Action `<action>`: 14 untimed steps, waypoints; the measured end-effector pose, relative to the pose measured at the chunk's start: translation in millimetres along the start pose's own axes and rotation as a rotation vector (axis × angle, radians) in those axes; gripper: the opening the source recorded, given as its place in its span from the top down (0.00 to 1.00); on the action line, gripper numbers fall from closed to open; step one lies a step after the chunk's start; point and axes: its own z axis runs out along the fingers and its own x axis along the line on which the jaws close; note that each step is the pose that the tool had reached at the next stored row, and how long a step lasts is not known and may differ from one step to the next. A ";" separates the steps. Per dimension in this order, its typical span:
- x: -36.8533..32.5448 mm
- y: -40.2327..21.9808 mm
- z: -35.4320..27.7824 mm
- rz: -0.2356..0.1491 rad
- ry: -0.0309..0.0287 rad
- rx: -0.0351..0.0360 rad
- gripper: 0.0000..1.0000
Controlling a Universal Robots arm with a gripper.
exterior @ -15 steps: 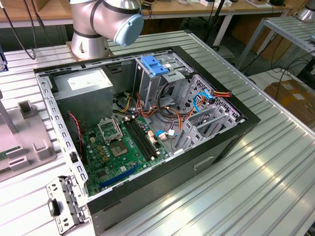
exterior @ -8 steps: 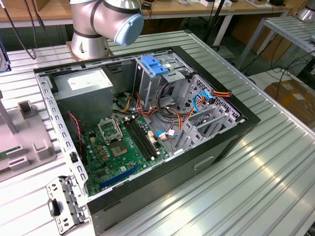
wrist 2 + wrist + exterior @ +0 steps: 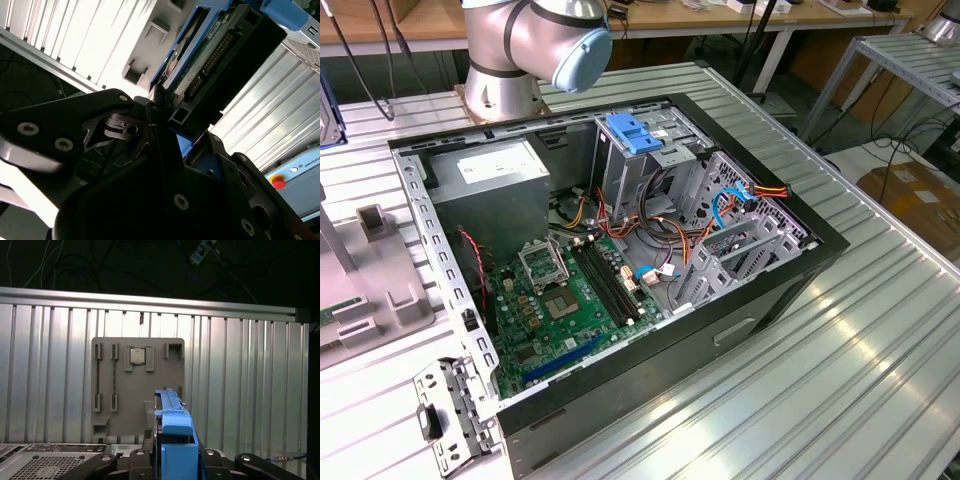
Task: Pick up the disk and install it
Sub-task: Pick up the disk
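In both wrist views the disk (image 3: 172, 432) stands edge-on between the black fingers (image 3: 220, 460), its blue carrier rail facing the camera. The second wrist view shows its green circuit board and connector row (image 3: 215, 55) framed by blue plastic. My gripper (image 3: 167, 125) is shut on the disk and holds it in the air above the ribbed metal table (image 3: 250, 380). Below and beyond the disk lies a grey holder plate (image 3: 137, 385). In the exterior view the open computer case (image 3: 610, 250) lies on its side, with a metal drive cage (image 3: 745, 235) at the exterior view's right.
A blue bracket (image 3: 633, 133) sits atop the cage beside the grey power-supply box (image 3: 490, 175). The green motherboard (image 3: 565, 295) and loose cables (image 3: 670, 235) fill the case floor. A small chip (image 3: 137, 356) rests in the holder plate (image 3: 370, 290). The arm's base (image 3: 515, 55) stands behind the case.
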 end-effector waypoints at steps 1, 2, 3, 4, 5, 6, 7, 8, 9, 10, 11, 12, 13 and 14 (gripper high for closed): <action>0.1 -0.5 0.0 0.000 0.0000 -0.0001 0.63; 0.1 -0.9 -0.1 0.000 0.0000 0.0000 0.63; 0.2 -1.5 -0.1 0.000 0.0000 0.0000 0.63; 0.2 -2.0 -0.1 0.000 0.0000 -0.0001 0.63; 0.3 -2.7 -0.1 0.000 0.0000 0.0000 0.63; 0.4 -3.3 -0.2 0.000 0.0000 0.0000 0.63; 0.5 -3.7 -0.2 0.000 0.0000 -0.0001 0.63; 0.5 -4.1 -0.2 0.000 0.0000 0.0000 0.63; 0.6 -4.9 -0.3 0.000 0.0001 -0.0001 0.63; 0.7 -5.4 -0.3 0.000 0.0000 0.0000 0.63; 0.8 -5.9 -0.3 0.000 0.0000 -0.0001 0.63; 0.9 -6.7 -0.4 0.000 0.0000 -0.0001 0.63; 0.9 -7.2 -0.4 0.000 0.0000 0.0000 0.63; 1.0 -7.7 -0.4 0.000 0.0000 0.0000 0.63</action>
